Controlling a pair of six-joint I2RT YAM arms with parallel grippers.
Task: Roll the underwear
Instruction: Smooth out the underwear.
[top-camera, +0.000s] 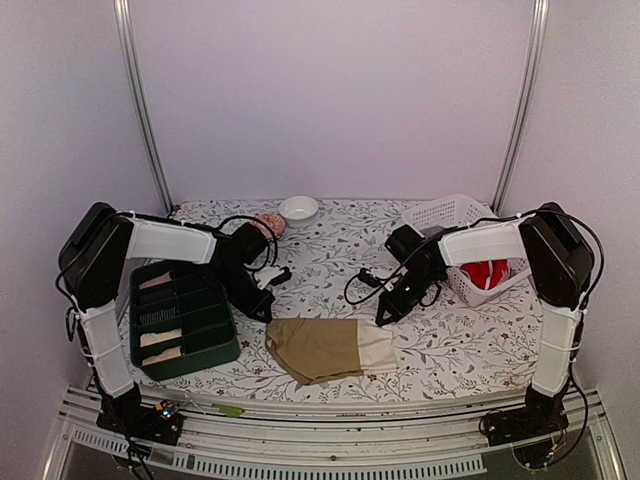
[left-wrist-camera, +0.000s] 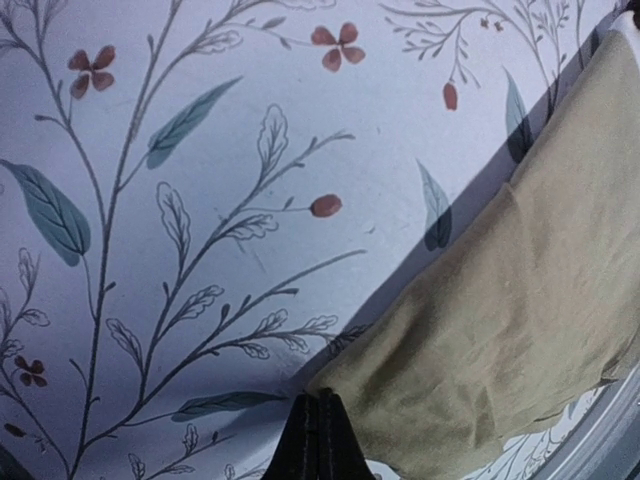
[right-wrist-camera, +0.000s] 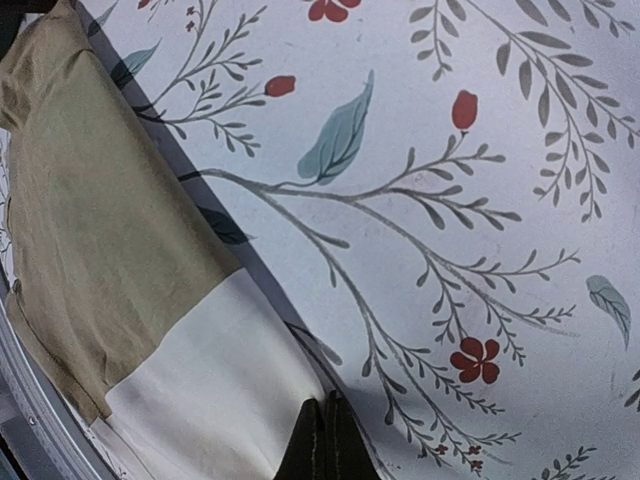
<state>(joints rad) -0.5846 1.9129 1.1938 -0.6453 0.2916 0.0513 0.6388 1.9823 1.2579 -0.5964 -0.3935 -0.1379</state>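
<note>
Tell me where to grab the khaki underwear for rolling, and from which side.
Probably its two far corners: the khaki underwear lies flat and wide along the near edge of the table, so come down from the far side and pinch that hem at both ends.

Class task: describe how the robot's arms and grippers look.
The left arm and right arm each have white tubular links joined by bulky black joint housings. Thin black cables loop loosely alongside them. The left gripper and right gripper are black, with two slim fingers.

floral table (top-camera: 330, 250), tan underwear (top-camera: 315, 348), green bin (top-camera: 192, 364), white basket (top-camera: 445, 210), bowl (top-camera: 298, 209)
</note>
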